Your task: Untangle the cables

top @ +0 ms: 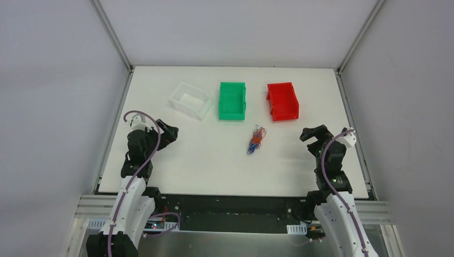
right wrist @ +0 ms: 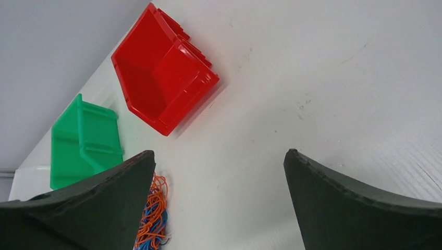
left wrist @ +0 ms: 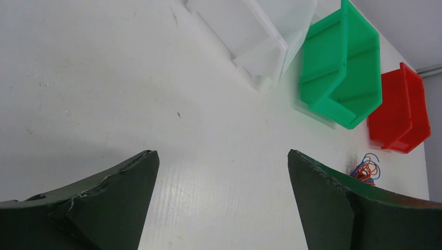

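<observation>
The white counter (top: 214,166) carries three open bins in a row on its far half: a translucent white bin (top: 188,100) at 11 o'clock from its middle, a green bin (top: 232,100) at 12, and a red bin (top: 282,101) at 1. The cables (top: 256,140), an orange and blue tangle, lie at 5 o'clock from the green bin, touching no bin.

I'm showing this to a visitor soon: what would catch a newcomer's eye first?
Three plastic bins sit at the far end of the white table: a red bin, a green bin beside it, and a translucent white bin further left. Before them, alone mid-table, lies a small scribbly tangle of orange and blue cables, with the open left gripper and right gripper well off to either side.
</observation>
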